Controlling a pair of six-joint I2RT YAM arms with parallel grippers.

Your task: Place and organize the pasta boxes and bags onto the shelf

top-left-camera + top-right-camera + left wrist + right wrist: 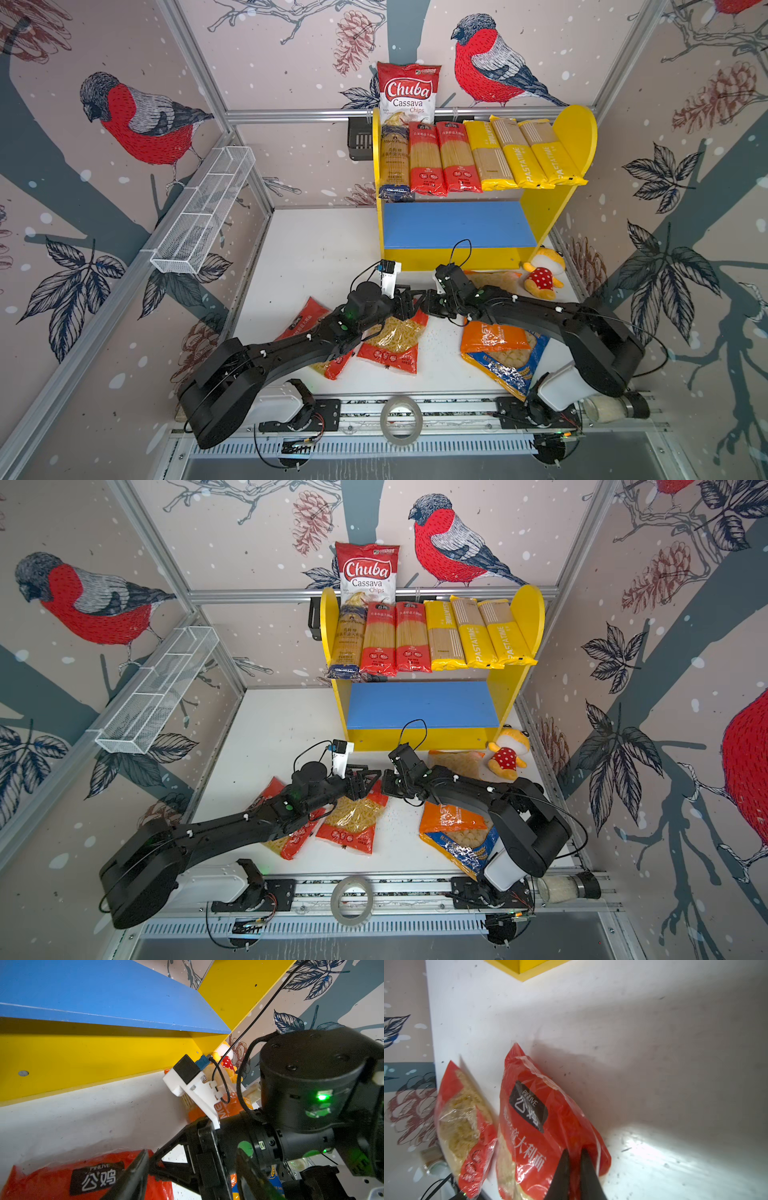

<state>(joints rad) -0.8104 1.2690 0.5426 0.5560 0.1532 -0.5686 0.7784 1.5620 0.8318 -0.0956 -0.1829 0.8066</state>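
Right, red bag [395,338] is partly lifted off the worktop [316,249], front-centre, well apart from the shelf [575,137]. Right gripper [574,1150] is nearly closed, pinching the bag's film at its shelf-side corner. Left gripper [409,301] is just beside it at the same end of the bag, jaws apart, nothing in them. Second red bag [460,1126] lies alongside, partly under the left arm. Orange bag [494,336] overlaps blue-yellow bag [509,368] under the right arm. Six spaghetti packs [457,162] lie side by side on the shelf's top board.
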